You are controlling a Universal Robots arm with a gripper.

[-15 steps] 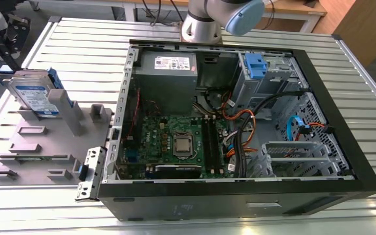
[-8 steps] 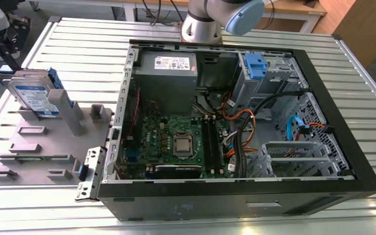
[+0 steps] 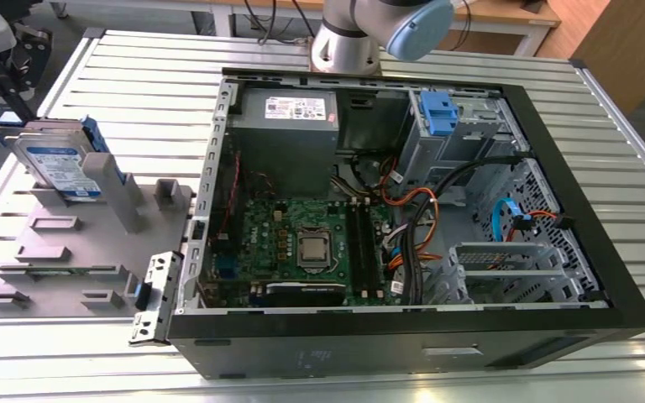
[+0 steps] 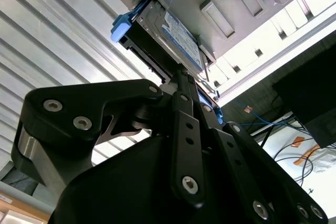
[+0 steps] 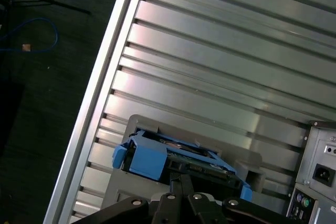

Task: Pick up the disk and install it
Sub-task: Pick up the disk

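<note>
Well, your end effector (image 4: 181, 73) has its fingers drawn together — close by the disk (image 3: 60, 164), which stands on edge in the grey holder (image 3: 76, 243) on the bench (image 3: 144, 84).

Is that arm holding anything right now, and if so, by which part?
It cannot be told. The gripper is at one edge of the disk, which stands in its grey holder, but no firm hold shows.

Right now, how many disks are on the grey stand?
1: the disk stands on edge on the grey stand at the exterior view's left, by the tall post. Another behind it could be hidden.
</note>
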